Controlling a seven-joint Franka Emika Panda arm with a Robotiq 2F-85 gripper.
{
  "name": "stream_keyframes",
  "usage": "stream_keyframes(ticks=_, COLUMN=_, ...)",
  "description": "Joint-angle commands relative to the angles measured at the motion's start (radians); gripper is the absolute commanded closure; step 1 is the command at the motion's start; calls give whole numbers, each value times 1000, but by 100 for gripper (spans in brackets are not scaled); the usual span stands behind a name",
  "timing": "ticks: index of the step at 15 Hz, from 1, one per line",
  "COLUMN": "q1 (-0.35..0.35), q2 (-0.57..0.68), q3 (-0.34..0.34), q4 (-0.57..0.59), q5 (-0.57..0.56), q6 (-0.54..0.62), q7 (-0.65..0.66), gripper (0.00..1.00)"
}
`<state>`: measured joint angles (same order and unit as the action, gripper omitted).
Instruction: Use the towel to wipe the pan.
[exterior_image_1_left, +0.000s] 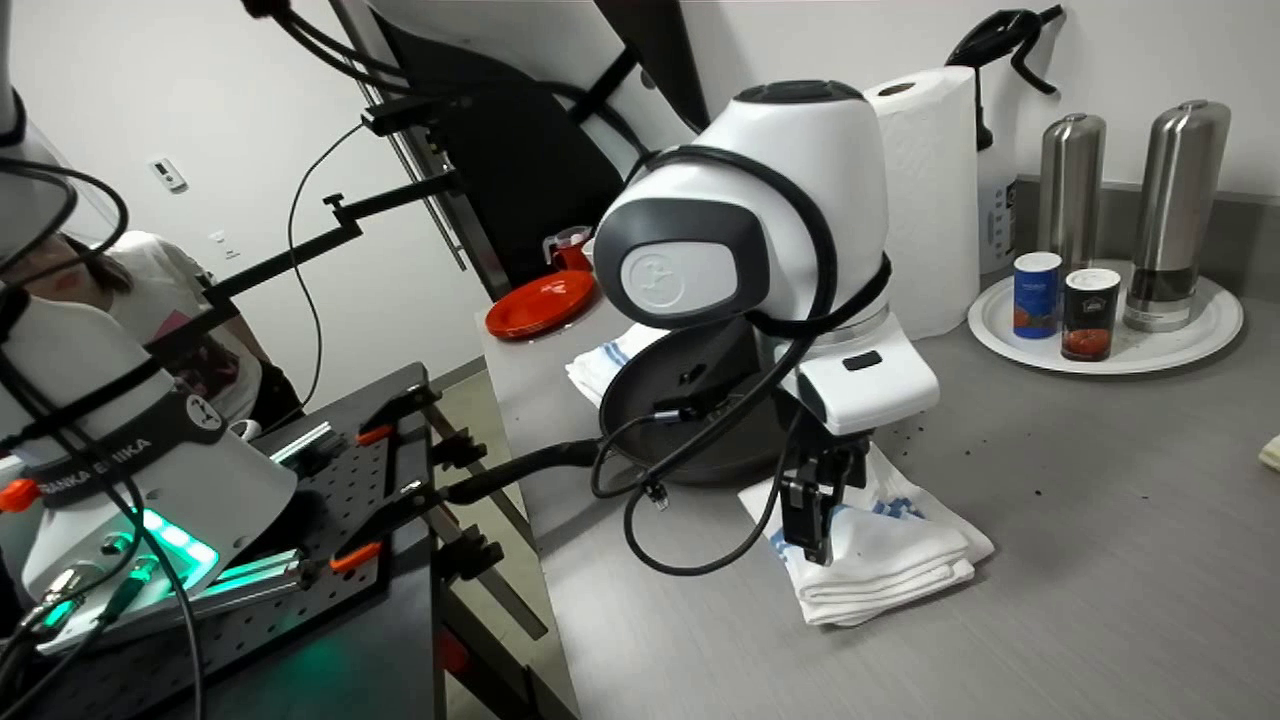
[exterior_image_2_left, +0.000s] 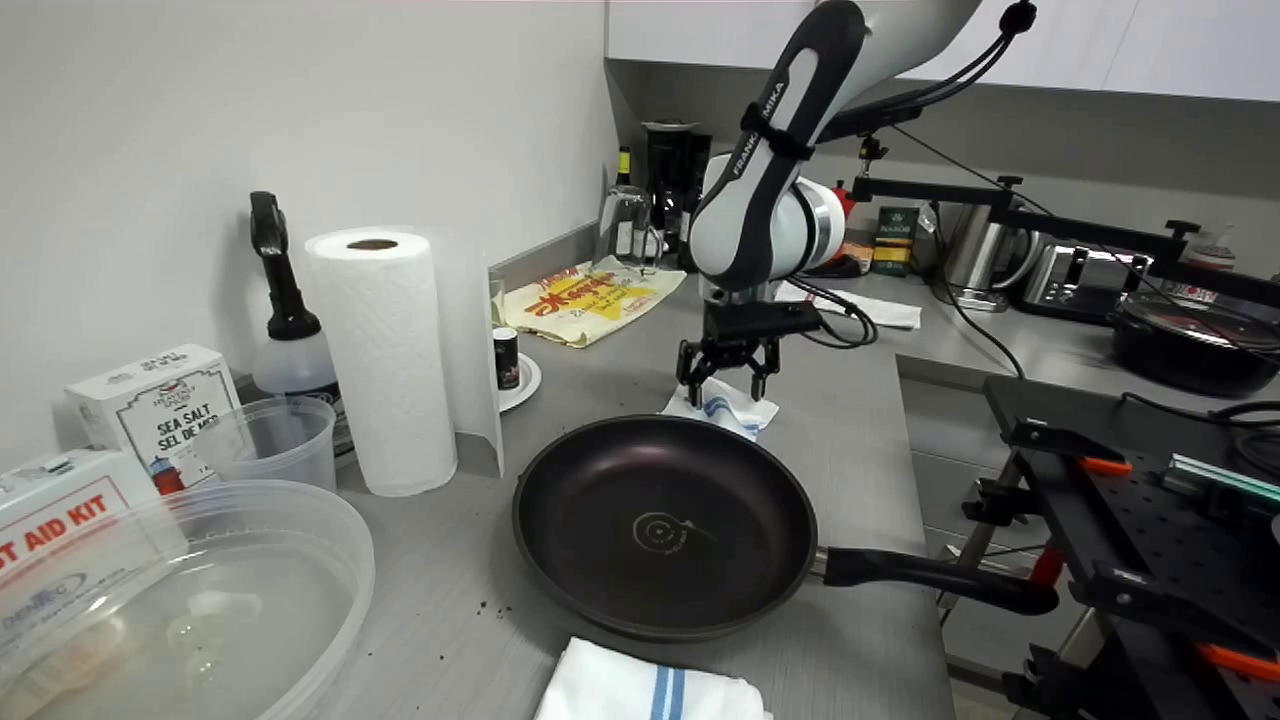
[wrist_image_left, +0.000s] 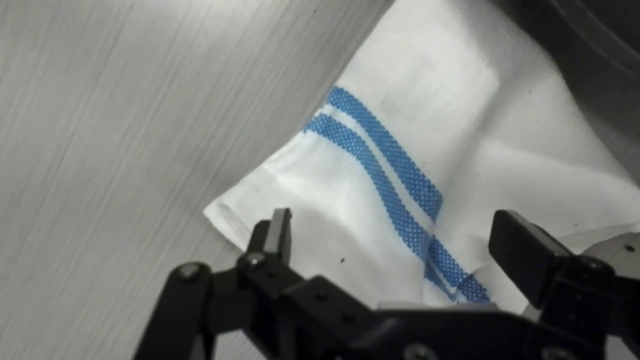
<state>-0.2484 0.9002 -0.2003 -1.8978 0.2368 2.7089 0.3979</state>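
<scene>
the towel (wrist_image_left: 450, 150) is white, with two blue stripes running side by side across it. it looks soft and a bit wrinkly, with tiny dark specks and a faint gray smudge. one corner makes a point on the gray table (wrist_image_left: 100, 150). in an exterior view the towel (exterior_image_1_left: 885, 570) is folded into flat layers, lying right beside the pan (exterior_image_2_left: 665, 530).

the end effector (wrist_image_left: 392, 222) is just over the towel, with its two fingers spread wide and striped cloth showing in the gap. i can't tell if the tips touch it.

the pan is big, round and dark. it sits flat with its inside facing up, and a long black handle sticks out. on the other side of the pan is another towel (exterior_image_2_left: 650, 690), also white with blue stripes.

by the wall stand a fat paper roll (exterior_image_2_left: 385, 360) and a spray bottle (exterior_image_2_left: 290, 310). a white plate (exterior_image_1_left: 1215, 317) holds two tall silver shakers (exterior_image_1_left: 1185, 200) and two little jars (exterior_image_1_left: 1037, 295) with white lids. dark crumbs (exterior_image_2_left: 485, 605) dot the table.
</scene>
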Motion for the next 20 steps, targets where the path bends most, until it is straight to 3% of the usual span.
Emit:
stream_keyframes(ticks=1, q1=15, q2=57, q3=4, q4=60, q5=33, q6=7, q7=16, gripper=0)
stream_keyframes(ticks=7, q1=14, q2=113, q3=4, q4=123, q5=33, q6=-10, q7=24, gripper=0)
stream_keyframes(ticks=8, q1=11, q2=118, q3=5, q4=129, q5=34, q6=-11, q7=22, gripper=4)
stream_keyframes(ticks=9, q1=8, q2=120, q3=7, q4=133, q5=35, q6=-15, q7=20, gripper=26)
stream_keyframes(ticks=11, q1=5, q2=125, q3=7, q4=142, q5=35, q6=-20, q7=18, gripper=31)
stream_keyframes(ticks=18, q1=1, q2=122, q3=2, q4=146, q5=35, q6=-29, q7=19, gripper=84)
stream_keyframes(ticks=19, q1=1, q2=121, q3=1, q4=146, q5=34, q6=-31, q7=20, gripper=75)
stream_keyframes(ticks=20, q1=0, q2=120, q3=1, q4=145, q5=35, q6=-31, q7=20, gripper=49)
